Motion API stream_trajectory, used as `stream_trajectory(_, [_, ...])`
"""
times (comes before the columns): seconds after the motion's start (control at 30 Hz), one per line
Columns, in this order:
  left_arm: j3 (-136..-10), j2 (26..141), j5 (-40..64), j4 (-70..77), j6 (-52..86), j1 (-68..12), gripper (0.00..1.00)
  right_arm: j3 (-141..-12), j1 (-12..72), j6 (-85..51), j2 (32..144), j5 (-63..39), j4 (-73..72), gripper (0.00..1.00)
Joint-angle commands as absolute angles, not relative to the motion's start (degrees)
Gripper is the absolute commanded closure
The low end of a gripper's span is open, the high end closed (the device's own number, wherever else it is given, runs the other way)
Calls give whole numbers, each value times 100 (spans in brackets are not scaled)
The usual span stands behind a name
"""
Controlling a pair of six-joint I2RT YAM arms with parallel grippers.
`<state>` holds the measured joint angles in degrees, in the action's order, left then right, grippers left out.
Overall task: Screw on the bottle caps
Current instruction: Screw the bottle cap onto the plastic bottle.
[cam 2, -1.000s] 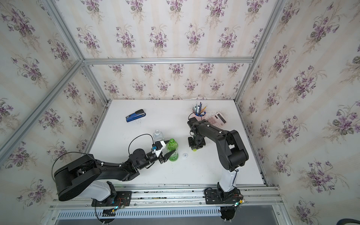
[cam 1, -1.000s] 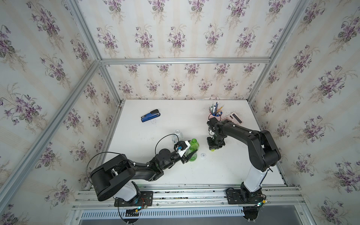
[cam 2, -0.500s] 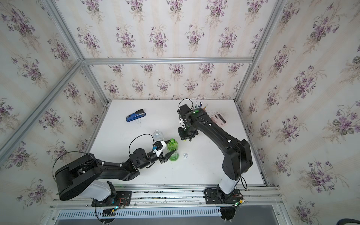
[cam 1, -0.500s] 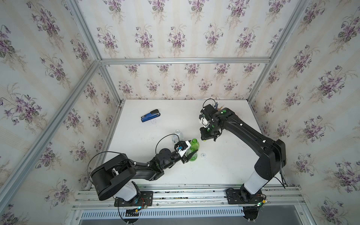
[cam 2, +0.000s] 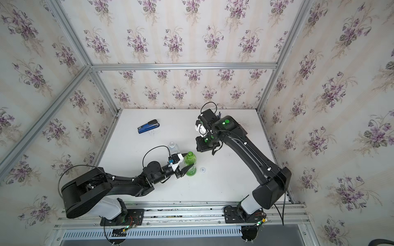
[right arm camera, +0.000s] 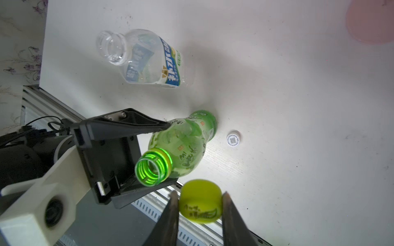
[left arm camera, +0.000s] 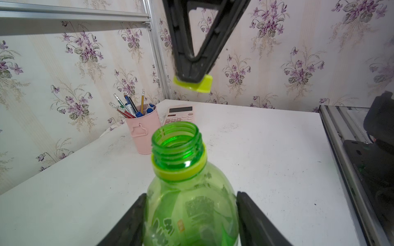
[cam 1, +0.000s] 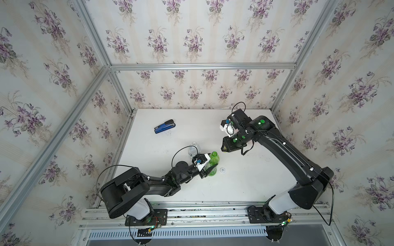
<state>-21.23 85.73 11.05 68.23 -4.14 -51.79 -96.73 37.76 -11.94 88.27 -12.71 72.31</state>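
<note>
Fingers of the left gripper (left arm camera: 190, 194) are clamped snugly on the belly of the green bottle (right arm camera: 181, 147). It stands upright on the table (cam 1: 255, 181) near the front, mouth bare, threads showing. Just beside it the white cap (right arm camera: 233, 140) lies flat, and behind stands the clear bottle (right arm camera: 145, 61), uncapped too. Up above, the right gripper (right arm camera: 200, 194) pinches the yellow-green cap (left arm camera: 202, 85) between nearly closed fingers, off to one side of the neck and not touching it. The trick now, I'd say: centre that cap over the mouth, level it, and settle it on the threads before twisting. The left clamp must stay firm so the bottle can't spin. Far back sit the stapler (cam 1: 164, 126) and pen cup (left arm camera: 145, 132).
</note>
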Motion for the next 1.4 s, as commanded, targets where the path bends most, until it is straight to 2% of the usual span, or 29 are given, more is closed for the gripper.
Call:
stream_trajectory(0.0, [-2175,8629,1297,6370,-458,-5181,35,-9834,3976,-1220,8889,-1350,7426,69])
stream_trajectory(0.93, [-2235,8711,1421,6377,-407,-5177,35,-10133,4425,-1273,9545,-1195,7558,68])
stream_trajectory(1.37, [-2294,8699,1472,6232,-423,-5186,35,-10368,4666,-1276,9817,-607,7625,68])
